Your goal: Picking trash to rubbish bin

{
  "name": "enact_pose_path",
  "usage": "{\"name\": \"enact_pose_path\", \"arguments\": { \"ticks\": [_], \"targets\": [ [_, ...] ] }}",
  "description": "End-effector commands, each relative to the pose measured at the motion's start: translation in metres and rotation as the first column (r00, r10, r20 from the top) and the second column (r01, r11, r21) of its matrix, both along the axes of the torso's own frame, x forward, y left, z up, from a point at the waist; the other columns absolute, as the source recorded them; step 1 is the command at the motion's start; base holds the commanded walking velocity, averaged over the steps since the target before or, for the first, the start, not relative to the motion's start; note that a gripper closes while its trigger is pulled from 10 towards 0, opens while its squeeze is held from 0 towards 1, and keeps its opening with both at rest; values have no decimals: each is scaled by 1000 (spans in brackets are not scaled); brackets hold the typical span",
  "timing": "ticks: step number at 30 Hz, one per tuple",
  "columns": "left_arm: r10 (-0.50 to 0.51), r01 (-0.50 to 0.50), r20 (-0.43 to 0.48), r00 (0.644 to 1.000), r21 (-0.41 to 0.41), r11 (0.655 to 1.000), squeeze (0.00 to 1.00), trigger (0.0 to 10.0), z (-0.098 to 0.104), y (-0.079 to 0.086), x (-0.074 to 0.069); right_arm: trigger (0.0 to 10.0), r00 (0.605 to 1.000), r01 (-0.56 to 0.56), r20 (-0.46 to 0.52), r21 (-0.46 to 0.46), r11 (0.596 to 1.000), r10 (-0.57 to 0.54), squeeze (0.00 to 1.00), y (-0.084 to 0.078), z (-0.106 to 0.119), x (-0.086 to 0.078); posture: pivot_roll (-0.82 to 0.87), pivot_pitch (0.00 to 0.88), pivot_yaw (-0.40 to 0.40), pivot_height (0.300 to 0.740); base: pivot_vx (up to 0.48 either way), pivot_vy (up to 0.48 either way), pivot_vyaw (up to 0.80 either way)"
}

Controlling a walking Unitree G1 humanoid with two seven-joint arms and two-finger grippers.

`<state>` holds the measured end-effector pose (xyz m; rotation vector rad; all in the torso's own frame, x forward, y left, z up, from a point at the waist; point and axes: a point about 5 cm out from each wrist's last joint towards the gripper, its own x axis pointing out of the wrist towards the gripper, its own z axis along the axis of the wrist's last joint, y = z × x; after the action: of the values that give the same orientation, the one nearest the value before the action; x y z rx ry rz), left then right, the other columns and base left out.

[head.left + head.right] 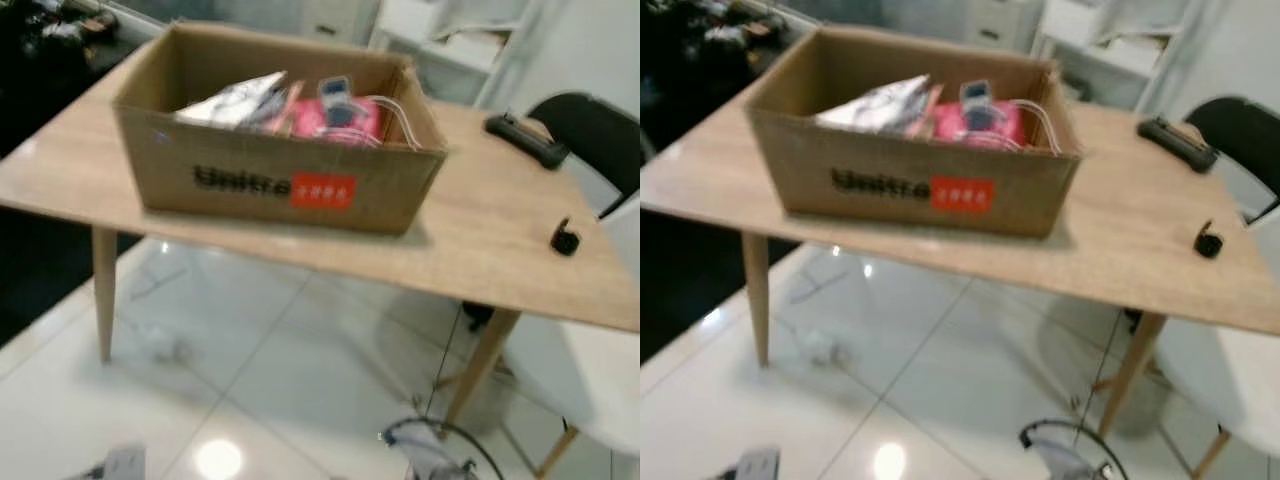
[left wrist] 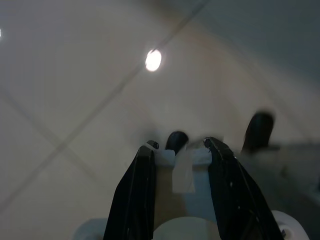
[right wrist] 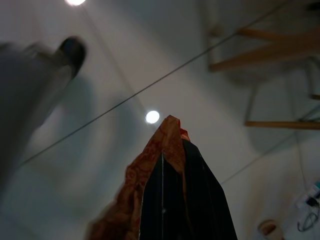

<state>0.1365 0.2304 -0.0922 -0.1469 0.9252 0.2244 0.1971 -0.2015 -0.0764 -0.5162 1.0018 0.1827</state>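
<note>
An open cardboard box with black lettering and a red label stands on a wooden table. Inside lie a silver foil bag, a pink packet and other scraps. My right gripper hangs over the tiled floor, shut on a crumpled orange-brown wrapper that drapes down one side of its fingers. My left gripper also points at the floor, its black fingers pinching a pale, thin scrap at the tips. Both views are blurred.
A black remote-like bar and a small black object lie on the table's right part. A white chair and a black chair stand at the right. White glossy tiles run under the table. Dark clutter sits far left.
</note>
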Motion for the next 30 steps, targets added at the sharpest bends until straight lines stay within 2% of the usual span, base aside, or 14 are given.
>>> {"name": "enact_pose_path", "arguments": {
  "ticks": [1, 3, 9, 13, 16, 19, 20, 21, 22, 25, 26, 28, 29, 30],
  "targets": [
    [24, -23, -10, 1000, 23, 999, 0, 10000, -1, 7, -7, 10000, 998, 34, 61, 32, 999, -36, 0, 4, 5, 9, 182, 111, -81, 740, 0, 0, 0],
    [93, -101, 115, 989, 63, 993, 0, 10000, 16, 28, 18, 10000, 975, 38, 213, 86, 996, -56, 0, 8, 28, 46, 184, 112, -85, 740, 0, 0, 0],
    [163, -195, 262, 951, 100, 976, 0, 10000, 41, 56, 45, 10000, 916, -32, 399, 165, 986, -37, 0, 17, 64, 88, 185, 109, -91, 740, 0, 0, 0],
    [171, -231, 388, 906, 113, 966, 0, 10000, 66, 77, 69, 10000, 838, -169, 541, 388, 906, -76, 0, 37, 105, 123, 184, 106, -87, 740, 0, 0, 0],
    [161, -230, 489, 857, 84, 970, 0, 10000, 86, 84, 87, 10000, 802, -429, 596, 622, 654, -42, 0, 69, 140, 138, 183, 104, -87, 740, 0, 0, 0],
    [150, -223, 514, 845, 84, 971, 0, 10000, 91, 85, 93, 10000, 755, -616, 655, 685, 390, 41, 0, 90, 167, 137, 187, 105, -87, 740, 0, 0, 0],
    [150, -223, 514, 845, 84, 971, 0, 10000, 91, 85, 93, 10000, 755, -616, 655, 685, 390, 41, 0, 90, 167, 137, 187, 105, -87, 740, 0, 0, 0],
    [142, -214, 508, 850, 87, 973, 0, 10000, 91, 84, 93, 10000, 726, -674, 682, 681, 286, 89, 0, 96, 177, 134, 187, 105, -87, 740, 0, 0, 0],
    [142, -214, 508, 850, 87, 973, 0, 10000, 91, 84, 93, 10000, 726, -674, 682, 681, 286, 89, 0, 96, 177, 134, 187, 105, -87, 740, 0, 0, 0],
    [122, -181, 465, 877, 86, 980, 0, 10000, 81, 76, 87, 10000, 589, -789, 782, 611, -67, 203, 0, 109, 217, 112, 185, 108, -79, 740, 0, 0, 0],
    [122, -181, 465, 877, 86, 980, 0, 10000, 81, 76, 87, 10000, 589, -789, 782, 611, -67, 203, 0, 109, 217, 112, 185, 108, -79, 740, 0, 0, 0],
    [113, -163, 438, 892, 76, 984, 0, 10000, 72, 68, 81, 10000, 493, -821, 853, 521, -232, 171, 0, 110, 251, 102, 179, 111, -76, 740, 0, 0, 0],
    [113, -163, 438, 892, 76, 984, 0, 10000, 72, 68, 81, 10000, 493, -821, 853, 521, -232, 171, 0, 110, 251, 102, 179, 111, -76, 740, 0, 0, 0],
    [126, -167, 436, 891, 56, 984, 0, 10000, 69, 65, 79, 10000, 420, -858, 905, 421, -295, 70, 0, 107, 283, 102, 184, 113, -78, 740, 0, 0, 0]
  ]
}}
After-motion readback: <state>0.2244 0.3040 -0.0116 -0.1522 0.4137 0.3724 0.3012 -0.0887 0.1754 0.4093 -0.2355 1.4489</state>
